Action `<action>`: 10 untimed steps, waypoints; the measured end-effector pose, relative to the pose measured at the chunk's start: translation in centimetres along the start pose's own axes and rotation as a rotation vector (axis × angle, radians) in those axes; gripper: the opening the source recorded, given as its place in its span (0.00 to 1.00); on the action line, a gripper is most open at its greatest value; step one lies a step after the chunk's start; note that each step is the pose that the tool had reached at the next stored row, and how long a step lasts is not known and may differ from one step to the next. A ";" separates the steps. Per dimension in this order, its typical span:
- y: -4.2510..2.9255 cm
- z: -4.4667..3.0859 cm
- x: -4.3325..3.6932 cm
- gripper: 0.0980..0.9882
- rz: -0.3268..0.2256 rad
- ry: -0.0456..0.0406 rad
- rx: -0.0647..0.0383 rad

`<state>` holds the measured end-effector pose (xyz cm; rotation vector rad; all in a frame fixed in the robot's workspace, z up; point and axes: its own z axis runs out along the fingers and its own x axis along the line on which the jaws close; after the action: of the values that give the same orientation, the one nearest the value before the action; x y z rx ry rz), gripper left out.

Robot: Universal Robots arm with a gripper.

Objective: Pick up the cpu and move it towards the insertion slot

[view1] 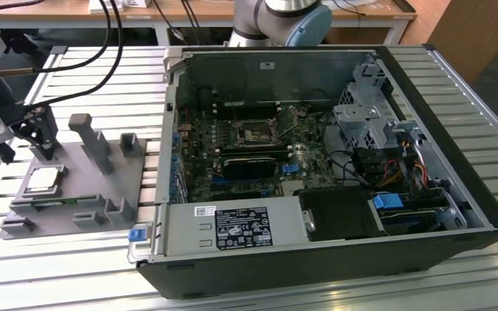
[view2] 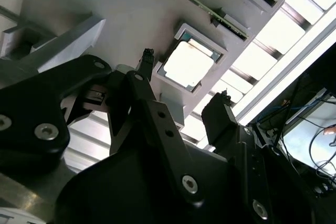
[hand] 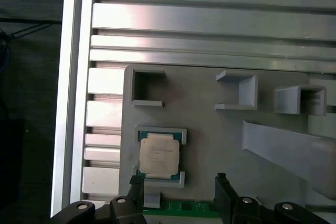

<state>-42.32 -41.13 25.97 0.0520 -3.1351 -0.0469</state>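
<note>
Your black two-finger gripper [hand: 178, 182] hangs open, empty; the small flat silvery-grey square cpu [hand: 158, 153] lies just beneath it, nested in a grey plastic fixture [hand: 210, 145]. Likely light, rigid, slick, delicate: pinch opposite edges.

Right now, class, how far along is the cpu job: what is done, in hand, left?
Nothing done: the cpu lies in its grey holder. In hand: the gripper hangs near it, fingers open. Left: gripping, lifting, carrying to the insertion slot.
</note>
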 end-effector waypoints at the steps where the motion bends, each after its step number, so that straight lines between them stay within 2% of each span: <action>1: 0.00 0.00 0.00 0.62 0.000 0.0001 0.000; 10: -0.02 0.33 0.02 0.62 0.000 -0.0002 0.000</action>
<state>-42.35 -41.14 25.64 0.0519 -3.1353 -0.0469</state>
